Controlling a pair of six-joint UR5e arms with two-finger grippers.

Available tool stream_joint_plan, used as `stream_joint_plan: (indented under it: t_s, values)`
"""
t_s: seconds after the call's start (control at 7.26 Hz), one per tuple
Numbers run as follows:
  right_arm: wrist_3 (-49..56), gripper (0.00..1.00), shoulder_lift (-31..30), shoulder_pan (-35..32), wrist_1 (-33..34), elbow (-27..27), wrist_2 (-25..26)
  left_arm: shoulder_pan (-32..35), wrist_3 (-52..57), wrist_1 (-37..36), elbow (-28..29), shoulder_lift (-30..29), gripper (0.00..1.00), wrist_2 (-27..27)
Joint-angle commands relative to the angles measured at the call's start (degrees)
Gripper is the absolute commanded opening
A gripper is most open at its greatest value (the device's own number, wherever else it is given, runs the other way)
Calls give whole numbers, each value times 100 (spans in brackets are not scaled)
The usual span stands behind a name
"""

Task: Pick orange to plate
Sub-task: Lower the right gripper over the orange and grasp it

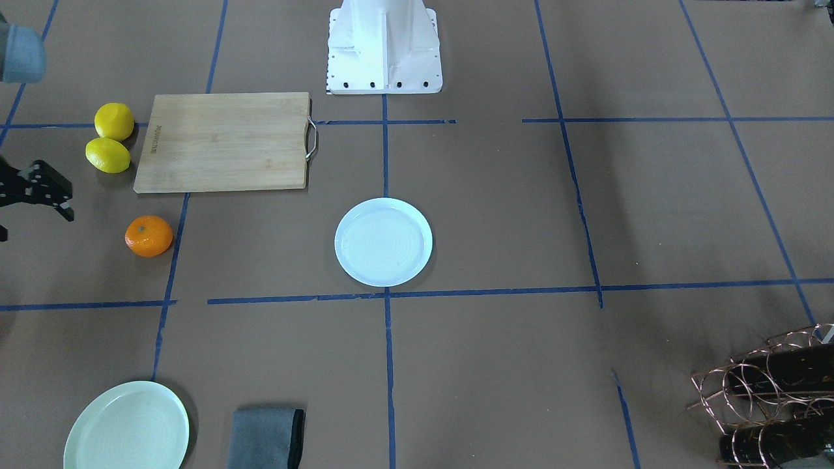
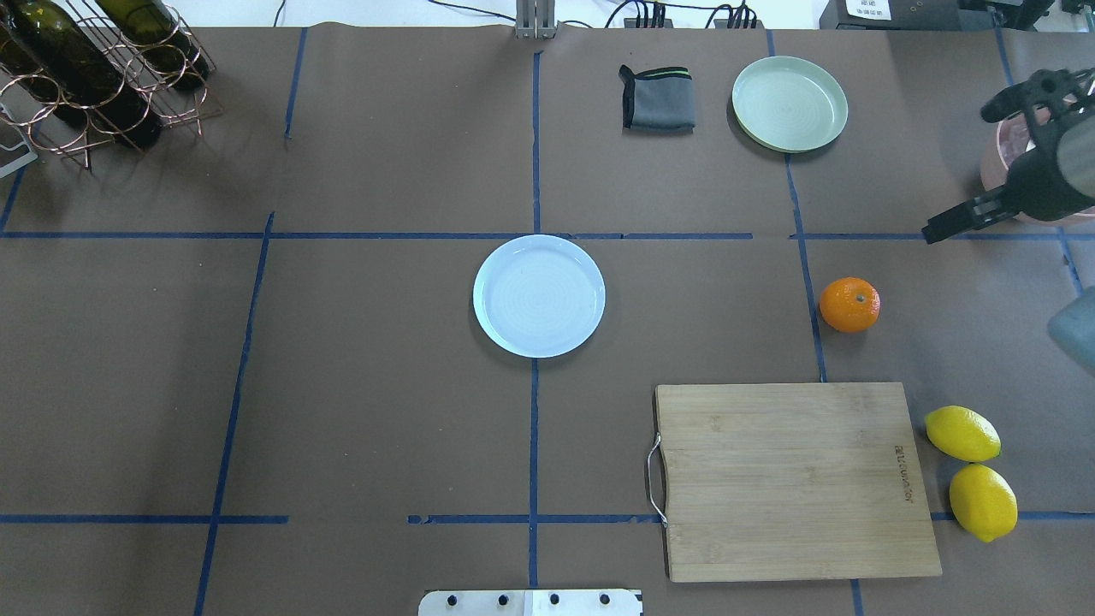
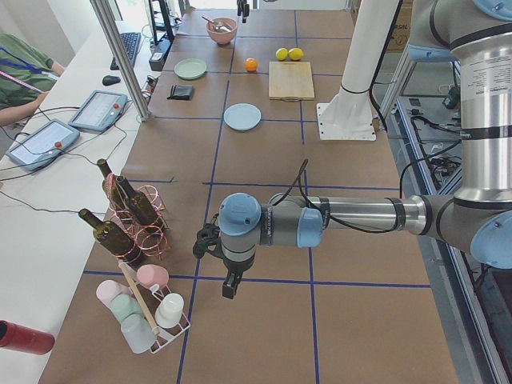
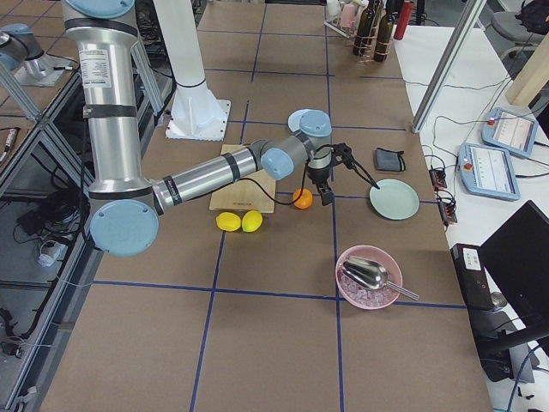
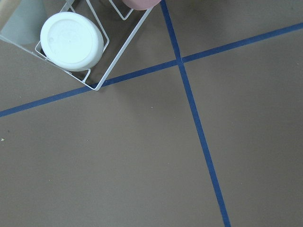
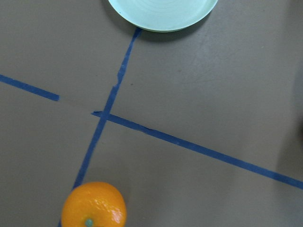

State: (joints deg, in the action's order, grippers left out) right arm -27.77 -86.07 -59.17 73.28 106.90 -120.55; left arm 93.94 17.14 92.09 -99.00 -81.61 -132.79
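The orange lies on the brown table right of centre, also seen as the orange and at the bottom of the right wrist view. The bluish-white plate sits empty at the table's middle, well left of the fruit. My right gripper hovers beyond and to the right of the orange, open with fingers spread wide and nothing between them. My left gripper hangs far off near the bottle rack; I cannot tell whether it is open or shut.
A wooden cutting board and two lemons lie near the orange. A mint-green plate and grey cloth sit at the far side. A pink bowl is behind the right gripper. A wine rack stands far left.
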Motion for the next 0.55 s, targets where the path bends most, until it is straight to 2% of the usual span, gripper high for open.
stream_joint_plan:
  t_s: [0.0,0.14,0.41]
  values:
    - [-1131,100,55,1009,-446,-55,960,1,0,20,-6,-22,100,-1]
    - [-1299,100,56,1213,-586,-168,1181,1,0,20,-6,-22,100,-1]
    - [-1301,100,116,1285,-1146,-694,1245,1,9,20,-6,-22,100,-1]
